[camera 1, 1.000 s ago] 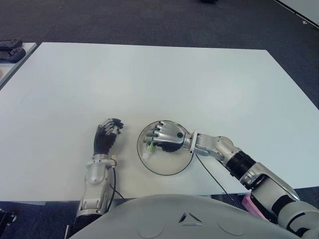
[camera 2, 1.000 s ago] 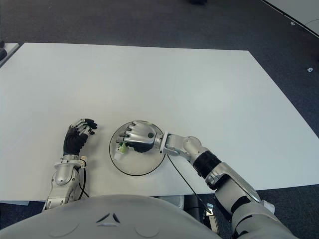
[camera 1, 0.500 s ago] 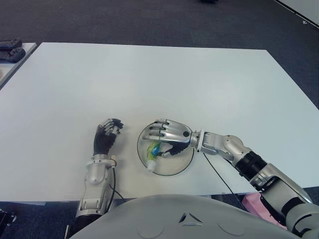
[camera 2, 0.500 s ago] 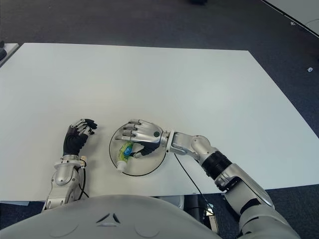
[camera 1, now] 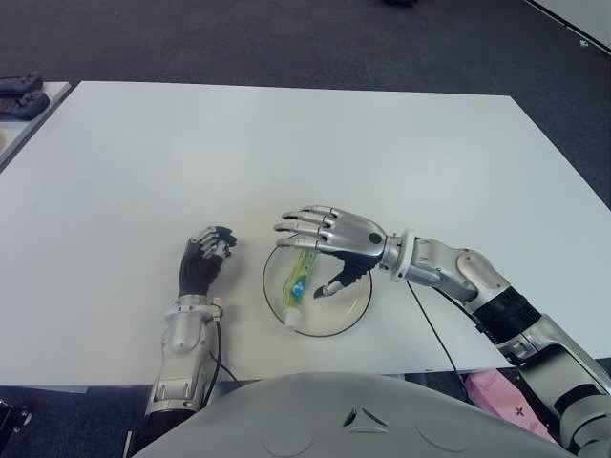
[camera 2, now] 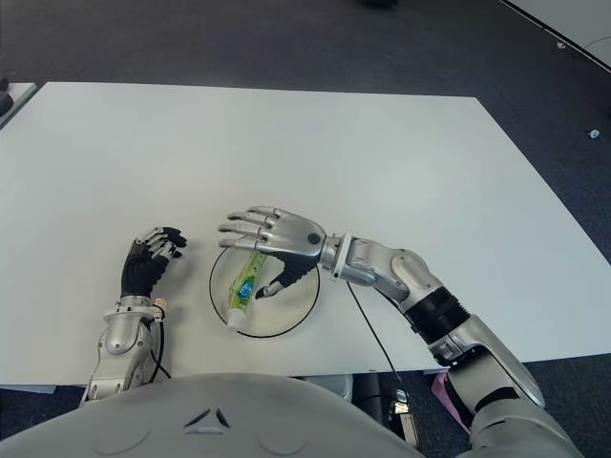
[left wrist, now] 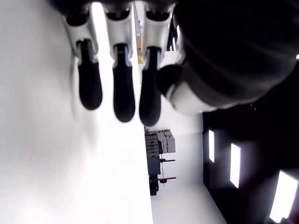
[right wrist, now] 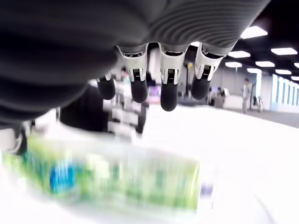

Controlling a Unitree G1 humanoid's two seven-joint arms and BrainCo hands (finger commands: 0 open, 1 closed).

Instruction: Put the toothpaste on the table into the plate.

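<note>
In the plate [camera 1: 355, 307] near the table's [camera 1: 382, 153] front edge, your toothpaste [camera 1: 300, 280] lay flat, cap toward you, right hand [camera 1: 334, 239] spread wide above it holding nothing, left hand [camera 1: 202, 262] left of the plate, fingers loosely curled, empty.

Both eye views look steeply down from the head onto the same white rectangular surface [camera 1: 305, 153]; each wrist view sits close beneath its own fingers [right wrist: 168, 91]
</note>
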